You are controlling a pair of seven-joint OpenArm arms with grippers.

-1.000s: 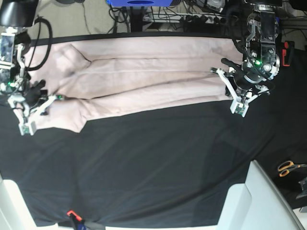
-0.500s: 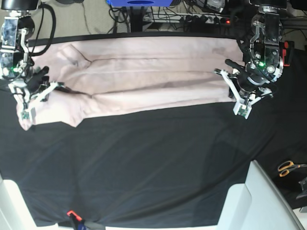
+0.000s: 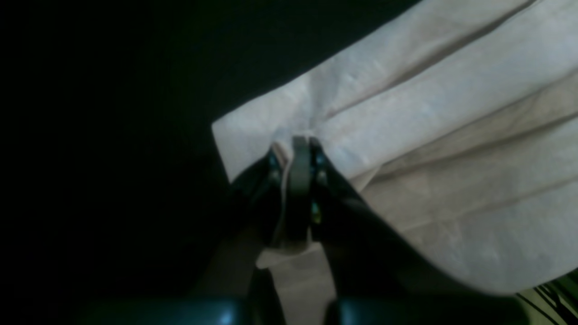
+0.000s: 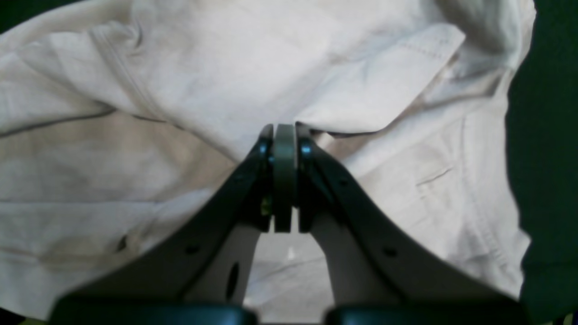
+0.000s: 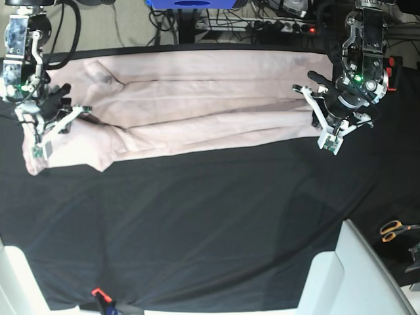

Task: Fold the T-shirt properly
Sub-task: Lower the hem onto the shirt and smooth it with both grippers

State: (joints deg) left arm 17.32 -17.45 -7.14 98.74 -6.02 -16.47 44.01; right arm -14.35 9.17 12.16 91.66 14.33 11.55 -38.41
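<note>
The pale pink T-shirt (image 5: 197,98) lies folded lengthwise in a long band across the far part of the black table cloth (image 5: 210,216). My left gripper (image 5: 326,139), on the right in the base view, is shut on the shirt's near corner at that end. The left wrist view shows its jaws (image 3: 295,149) pinching a fold of the fabric (image 3: 429,135). My right gripper (image 5: 41,146), on the left in the base view, is shut on the bunched sleeve end. The right wrist view shows its jaws (image 4: 283,135) closed on the cloth (image 4: 180,67).
A white bin (image 5: 354,275) stands at the near right corner. Orange-handled scissors (image 5: 394,230) lie beyond it. An orange clip (image 5: 98,293) sits at the near edge. Cables and a blue object (image 5: 190,3) lie behind the table's far edge.
The right gripper has moved a little toward the far edge, while the left gripper has hardly moved. The right gripper's end has moved more, and the sleeve is bunched.
</note>
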